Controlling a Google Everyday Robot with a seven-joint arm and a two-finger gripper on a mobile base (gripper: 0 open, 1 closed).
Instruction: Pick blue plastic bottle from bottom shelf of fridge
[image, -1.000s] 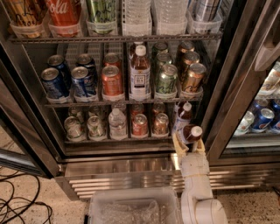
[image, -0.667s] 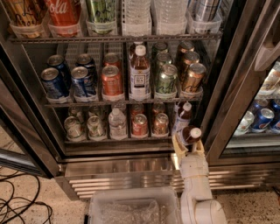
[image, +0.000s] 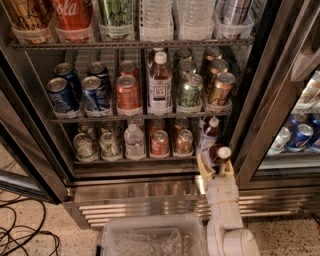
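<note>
The gripper (image: 216, 167) sits low at the right end of the bottom shelf (image: 125, 161), just outside its front edge. Its pale fingers (image: 202, 166) are clamped on either side of the blue plastic bottle (image: 218, 155), which leans with its white cap to the right. Just behind it a second, similar bottle (image: 207, 136) stands upright on the rack. Two reddish cans (image: 160, 143) and a clear water bottle (image: 133, 142) fill the lanes to the left. The steel door post (image: 250, 105) of the fridge (image: 140, 207) crowds the right side. A clear bin (image: 150, 239) sits on the floor below. Compared with a second ago, the gripper and bottle are in practically the same spot.
</note>
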